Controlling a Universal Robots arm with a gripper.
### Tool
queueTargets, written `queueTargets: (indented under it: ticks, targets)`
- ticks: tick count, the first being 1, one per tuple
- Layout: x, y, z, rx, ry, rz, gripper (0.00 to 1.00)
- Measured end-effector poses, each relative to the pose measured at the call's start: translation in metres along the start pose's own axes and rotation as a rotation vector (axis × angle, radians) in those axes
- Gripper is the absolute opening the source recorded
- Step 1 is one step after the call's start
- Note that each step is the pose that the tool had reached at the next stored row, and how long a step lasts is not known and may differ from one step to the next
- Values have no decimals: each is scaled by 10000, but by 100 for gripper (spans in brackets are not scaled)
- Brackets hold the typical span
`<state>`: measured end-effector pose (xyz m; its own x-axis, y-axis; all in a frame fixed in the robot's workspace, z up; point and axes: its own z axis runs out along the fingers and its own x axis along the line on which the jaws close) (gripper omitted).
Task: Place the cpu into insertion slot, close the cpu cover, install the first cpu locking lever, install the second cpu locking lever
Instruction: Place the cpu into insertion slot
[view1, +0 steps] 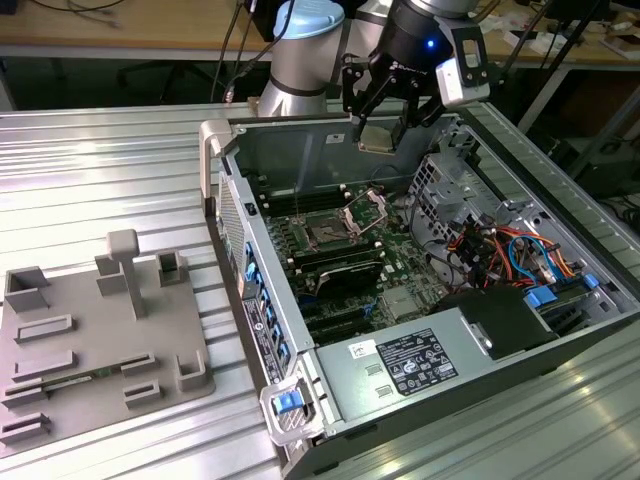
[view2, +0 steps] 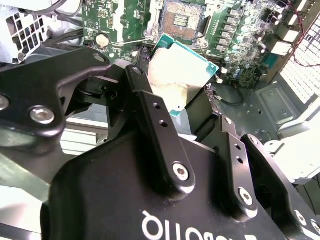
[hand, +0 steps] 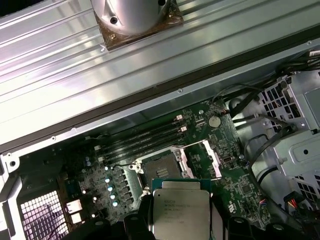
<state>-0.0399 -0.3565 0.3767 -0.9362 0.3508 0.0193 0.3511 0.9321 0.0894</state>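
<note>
A: One gripper (view1: 382, 130), clamped on the cpu (view1: 377, 139). Black fingers (view2: 150, 107) pinch two opposite edges, and the chip is in the air, tilted.

B: Where is that relative to the socket?

A: It's over the open computer case (view1: 215, 140), above the green motherboard (view1: 400, 262). The insertion slot (view1: 326, 232) lies lower down, clearly apart from the chip. In the first wrist view the cpu's (hand: 180, 212) silver lid faces the camera, with the slot (hand: 162, 172) just past it and its pin field exposed. The second wrist view shows the tan underside of the chip (view2: 180, 75), with the slot (view2: 181, 17) beyond.

B: And the cover?

A: The cpu cover (view1: 365, 208) is swung up, standing open beside the slot. The first wrist view agrees (hand: 204, 159).

B: Quick surroundings?

A: Long black memory slots (hand: 145, 140) run next to the socket. A grey labelled power supply box (view1: 400, 365) sits at the case's near end. A grey fixture plate (view1: 60, 350) lies on the ribbed metal table (view1: 100, 170), on the exterior view's left, outside the case.
</note>
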Motion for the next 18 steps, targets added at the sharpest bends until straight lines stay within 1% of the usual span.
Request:
queueTargets:
  ticks: [12, 18]
  targets:
    - [0, 0, 0, -5, -26, 291, 55]
    - [0, 0, 0, -7, -34, 378, 55]
